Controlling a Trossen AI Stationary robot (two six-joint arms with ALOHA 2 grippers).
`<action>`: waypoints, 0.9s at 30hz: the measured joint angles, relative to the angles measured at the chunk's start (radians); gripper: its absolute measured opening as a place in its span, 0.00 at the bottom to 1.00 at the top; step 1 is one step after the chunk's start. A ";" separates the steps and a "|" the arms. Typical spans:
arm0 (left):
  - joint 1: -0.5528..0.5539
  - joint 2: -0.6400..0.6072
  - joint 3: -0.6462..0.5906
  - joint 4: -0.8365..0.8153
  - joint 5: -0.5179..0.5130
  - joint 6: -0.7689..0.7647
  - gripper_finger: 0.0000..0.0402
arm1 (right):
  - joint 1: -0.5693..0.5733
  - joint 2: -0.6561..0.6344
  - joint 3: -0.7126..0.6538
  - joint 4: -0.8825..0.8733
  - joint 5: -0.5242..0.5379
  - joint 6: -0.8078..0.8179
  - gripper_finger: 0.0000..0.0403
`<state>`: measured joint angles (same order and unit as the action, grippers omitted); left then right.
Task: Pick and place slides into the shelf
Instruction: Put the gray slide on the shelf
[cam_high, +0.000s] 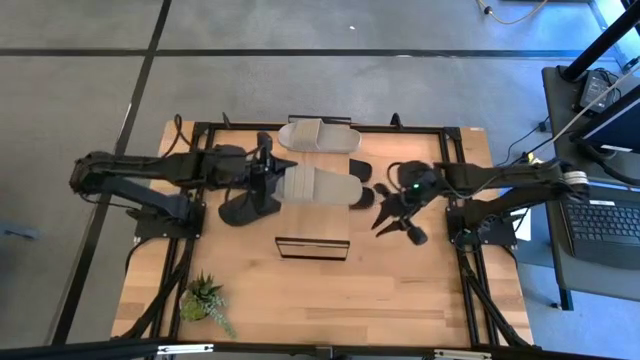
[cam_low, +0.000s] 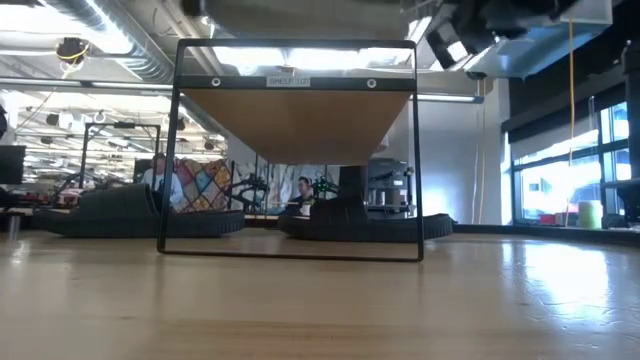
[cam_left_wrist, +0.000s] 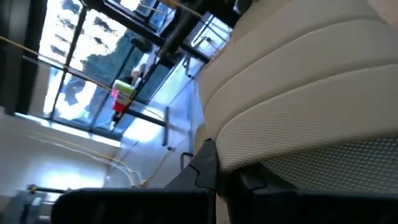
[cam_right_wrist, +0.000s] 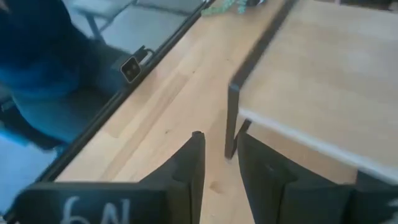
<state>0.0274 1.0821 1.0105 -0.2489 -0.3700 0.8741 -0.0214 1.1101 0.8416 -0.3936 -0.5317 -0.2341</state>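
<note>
My left gripper (cam_high: 268, 182) reaches in from the table's left and is shut on a beige-grey slide (cam_high: 318, 185), which fills the left wrist view (cam_left_wrist: 298, 93). A second beige-grey slide (cam_high: 318, 135) lies flat toward the far edge. Black slides lie on the table beside and under the held one (cam_high: 243, 208) (cam_high: 362, 195), and show in the low view (cam_low: 130, 215) (cam_low: 360, 222). The shelf (cam_high: 312, 247) stands near the table's middle, its plank top seen from below (cam_low: 300, 120). My right gripper (cam_high: 393, 218) (cam_right_wrist: 221, 143) hovers right of the shelf's corner (cam_right_wrist: 233, 118), narrowly open and holding nothing. My left gripper holds the beige-grey slide by its end nearest the table's left (cam_high: 284, 184), coming in roughly level from that side, along the slide's length. One dark finger (cam_left_wrist: 205, 168) lies against the slide's textured side (cam_left_wrist: 261, 143). The slide looks lifted off the table, roughly level.
A small green potted plant (cam_high: 205, 300) stands near the near-left corner. Black frame rails (cam_high: 320, 128) border the tabletop. A laptop (cam_high: 600, 225) sits on a stand to the right. People (cam_low: 160, 180) show in the room beyond. Bare wood lies near the shelf (cam_high: 330, 300).
</note>
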 joint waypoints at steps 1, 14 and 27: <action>0.022 -0.001 -0.019 0.034 0.008 0.021 0.00 | -0.016 -0.032 -0.044 0.032 -0.008 0.020 0.24; 0.358 0.006 -0.194 0.322 0.353 0.080 0.00 | -0.075 -0.278 -0.371 0.347 -0.013 0.153 0.24; 0.475 0.155 -0.248 0.506 0.533 0.084 0.00 | -0.075 -0.279 -0.377 0.371 -0.011 0.150 0.24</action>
<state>0.5022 1.2366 0.7628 0.2575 0.1632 0.9577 -0.0963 0.8307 0.4644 -0.0226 -0.5430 -0.0845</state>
